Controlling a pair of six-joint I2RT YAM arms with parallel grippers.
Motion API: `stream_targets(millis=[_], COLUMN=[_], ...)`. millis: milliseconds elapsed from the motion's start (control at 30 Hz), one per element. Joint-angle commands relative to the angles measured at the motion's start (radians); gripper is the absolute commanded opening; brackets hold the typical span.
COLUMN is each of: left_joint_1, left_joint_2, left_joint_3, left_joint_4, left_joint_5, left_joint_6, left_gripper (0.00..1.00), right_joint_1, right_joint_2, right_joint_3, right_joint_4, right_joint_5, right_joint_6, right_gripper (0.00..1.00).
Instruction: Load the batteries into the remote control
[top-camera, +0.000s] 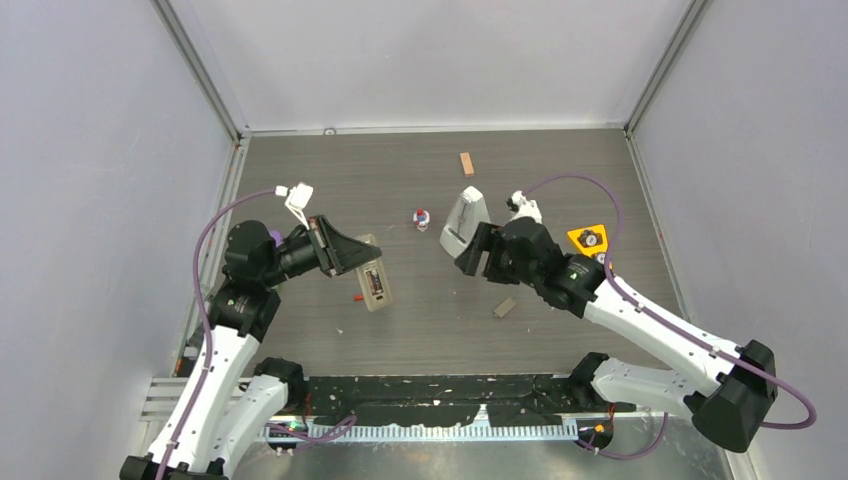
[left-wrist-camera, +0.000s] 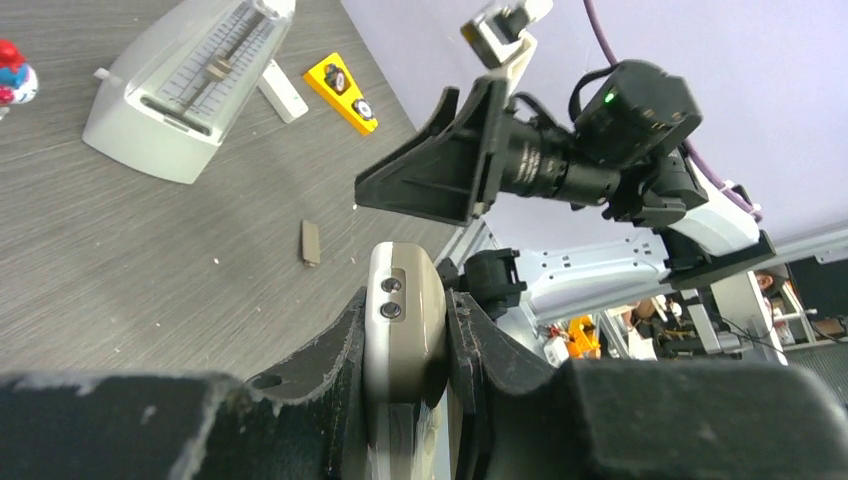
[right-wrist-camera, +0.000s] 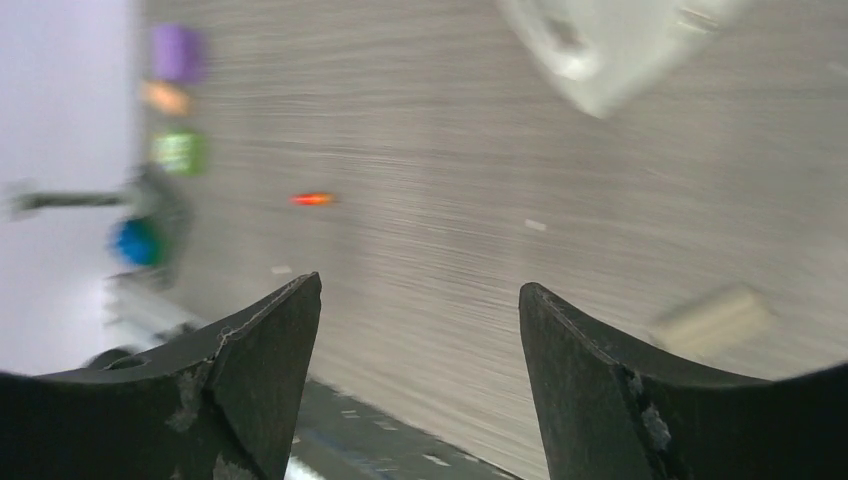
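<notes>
Clamped by its front and back faces in the left gripper (left-wrist-camera: 405, 300), whose fingers are closed partway on the remote control (top-camera: 376, 283) and on nothing else; held left of centre over the wood-grain table (top-camera: 560, 170), seemingly clear of it, dull grey-brown face turned up toward the overhead view, probably to steady it and offer the battery bay to the other arm; smooth rounded plastic, slim and flat, with two small round windows in its end; lying just beside it on the table, one of the batteries (top-camera: 358, 297), a tiny cylinder with a red-orange end, blurred in the right wrist view; poised well to the right, near the grey pyramid-shaped metronome (top-camera: 462, 222), the right gripper (right-wrist-camera: 420, 300), rough black fingers spread wide with nothing between them, likely ready for a pick; cannot tell whether the small grey-brown slab (top-camera: 505, 307) is the cover.
</notes>
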Motion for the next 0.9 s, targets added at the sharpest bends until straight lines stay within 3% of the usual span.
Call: stream_targets(millis=[0, 100, 200, 367, 567, 700, 867], left_joint_1=[0.003, 0.003, 0.003, 0.003, 0.003, 0.003, 0.003], left_joint_2=[-0.036, -0.067, -0.111, -0.17, -0.227, -0.231, -0.227], left_joint_3=[-0.023, -0.003, 0.053, 0.157, 0.222, 0.257, 0.303], left_joint_4=[0.036, -0.067, -0.227, -0.52, -0.633, -0.687, -0.738], left_joint_5=[-0.077, -0.209, -0.451, -0.789, -0.912, -0.917, -0.91], left_joint_6=[0.001, 0.032, 0.069, 0.074, 0.07, 0.069, 0.07], left_gripper=[0.0, 0.0, 0.0, 0.0, 0.0, 0.0, 0.0], right_joint_1=[-0.01, -0.007, 0.037, 0.174, 0.304, 0.315, 0.317], right_joint_2=[-0.023, -0.005, 0.08, 0.346, 0.676, 0.818, 0.966], right_joint_3=[-0.093, -0.129, -0.124, 0.061, 0.336, 0.415, 0.546], right_joint_4=[-0.241, -0.113, 0.051, 0.157, 0.157, 0.237, 0.215], right_joint_5=[0.243, 0.123, -0.005, -0.113, -0.113, -0.231, -0.274], right_joint_6=[-0.012, -0.11, -0.205, -0.404, -0.679, -0.836, -0.935], right_gripper=[0.76, 0.7, 0.68, 0.68, 0.7, 0.7, 0.7])
